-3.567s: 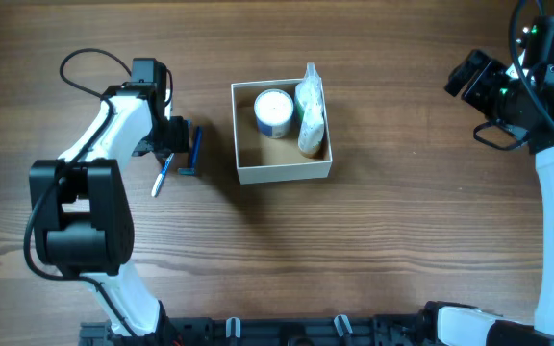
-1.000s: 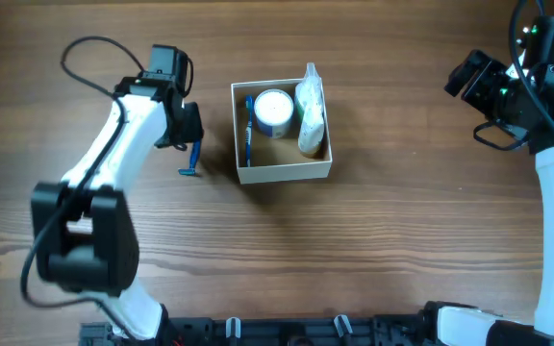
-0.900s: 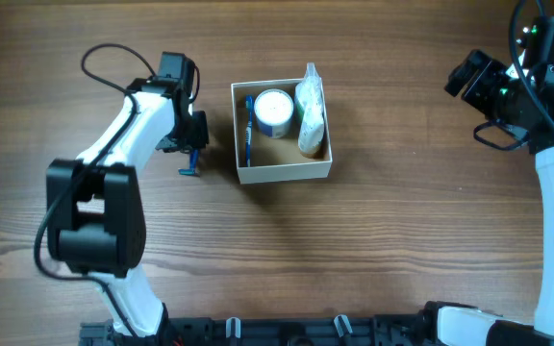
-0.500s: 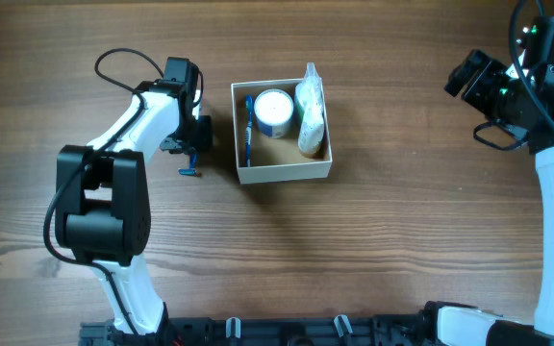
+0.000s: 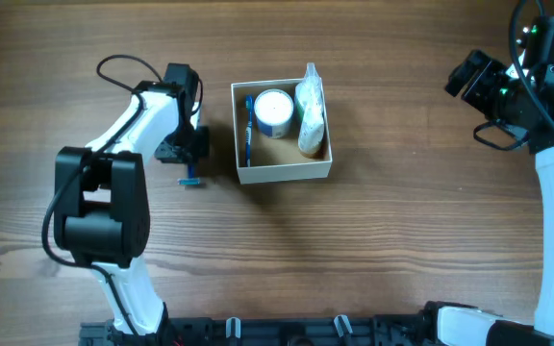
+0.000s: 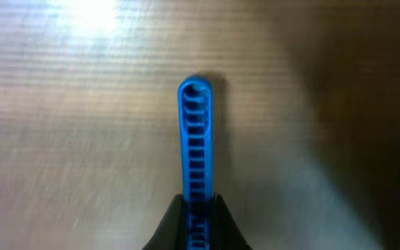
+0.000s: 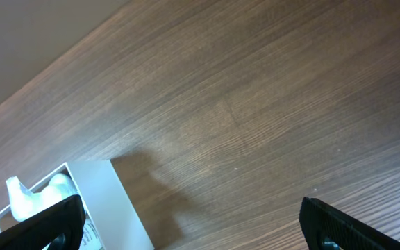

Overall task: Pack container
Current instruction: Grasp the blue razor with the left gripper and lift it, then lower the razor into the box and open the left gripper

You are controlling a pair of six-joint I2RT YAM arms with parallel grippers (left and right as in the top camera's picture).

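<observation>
Blue razor (image 6: 195, 139) pinched beside the box (image 5: 282, 172)

Left pincer (image 6: 195, 212) is clamped on the razor's handle, just left of the white cardboard box at mid-table (image 5: 402, 240). Right pincer (image 7: 189, 212) is spread wide with nothing in it, well apart from the box.

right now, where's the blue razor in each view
overhead: blue razor lies left of the box, under the left hand.
left wrist: centre, pointing up the picture, near end pinched in the hand.
right wrist: not in it.
shared landmark: the box, lower left in right wrist.
</observation>
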